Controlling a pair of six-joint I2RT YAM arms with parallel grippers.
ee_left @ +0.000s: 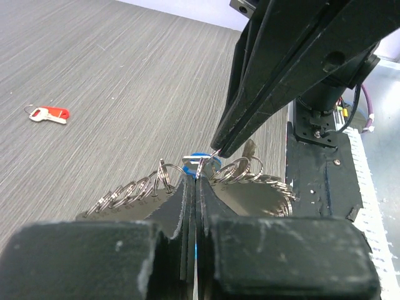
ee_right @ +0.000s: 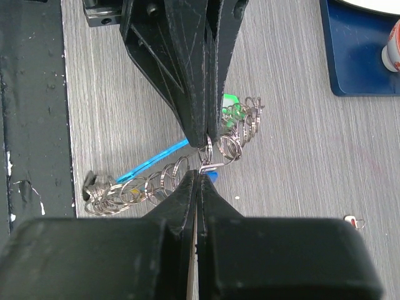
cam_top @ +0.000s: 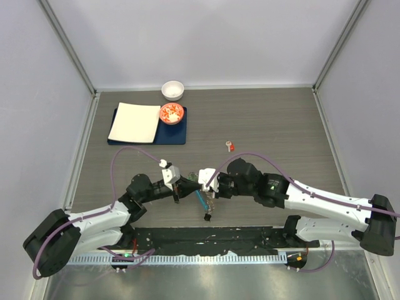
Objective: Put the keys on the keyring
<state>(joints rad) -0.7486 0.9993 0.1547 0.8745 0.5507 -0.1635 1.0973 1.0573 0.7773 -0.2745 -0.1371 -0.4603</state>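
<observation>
We find left gripper point(ee_left: 194, 178) pinched shut on keyring point(ee_right: 165, 181), right gripper point(ee_right: 197, 178) closed against it, red key point(ee_left: 49, 114) well apart.

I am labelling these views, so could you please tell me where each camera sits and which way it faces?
Top external: above and behind the bases, looking down on the table; left arm and right arm show.
Left wrist: looks along its shut left gripper toward the right gripper.
Right wrist: looks down its shut fingers at the left gripper.
Shared: both wrist views show the keyring pinched between the grippers.
</observation>
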